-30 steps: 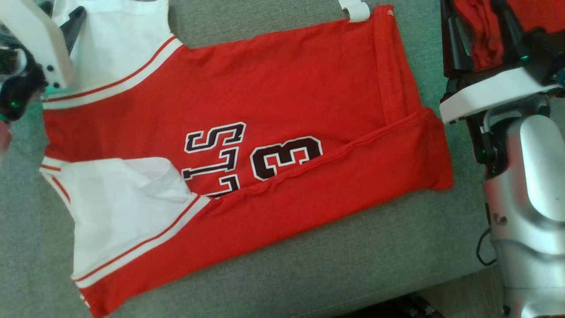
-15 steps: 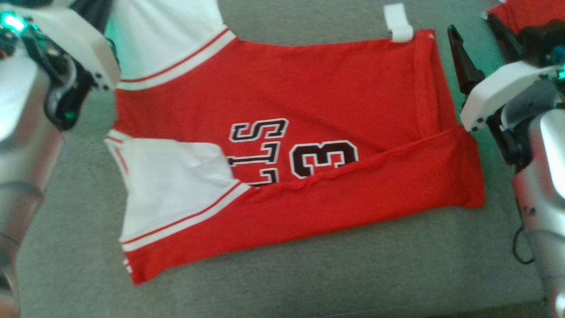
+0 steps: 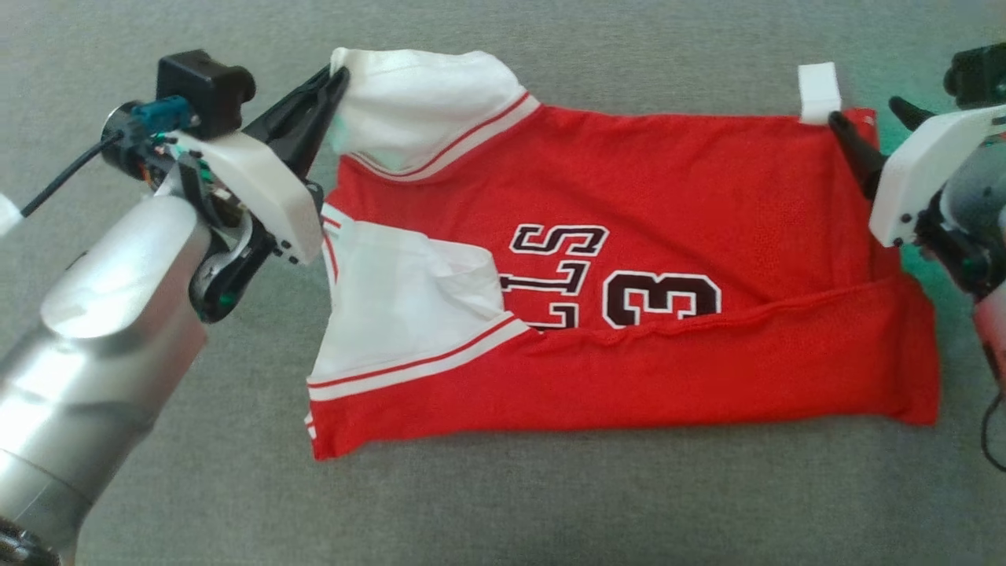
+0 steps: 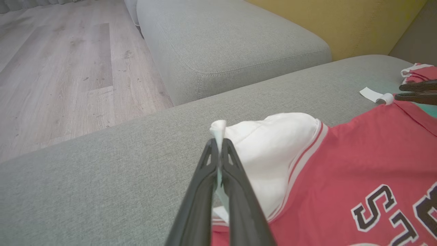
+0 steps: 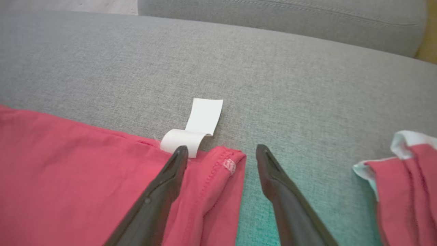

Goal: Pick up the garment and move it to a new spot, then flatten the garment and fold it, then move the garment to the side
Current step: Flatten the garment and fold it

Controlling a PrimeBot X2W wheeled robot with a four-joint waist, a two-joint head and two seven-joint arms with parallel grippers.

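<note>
Left gripper (image 3: 336, 79) clenched on the jersey (image 3: 668, 181) by its white sleeve (image 3: 424, 94), upper left;
right gripper (image 5: 222, 150) spread astride the hem corner (image 5: 234, 162), upper right; the jersey lies lengthwise between them.

Left gripper pinched shut, right gripper spread.
The left forearm (image 3: 110, 314) slants up from the lower left of the head view. The left gripper (image 3: 339, 75) points up and right, its fingers pressed together on a white corner of the garment (image 3: 629, 173). At the right edge, the right gripper (image 3: 864, 112) points up and left with its fingers parted, one over the garment's corner and one past its edge.
</note>
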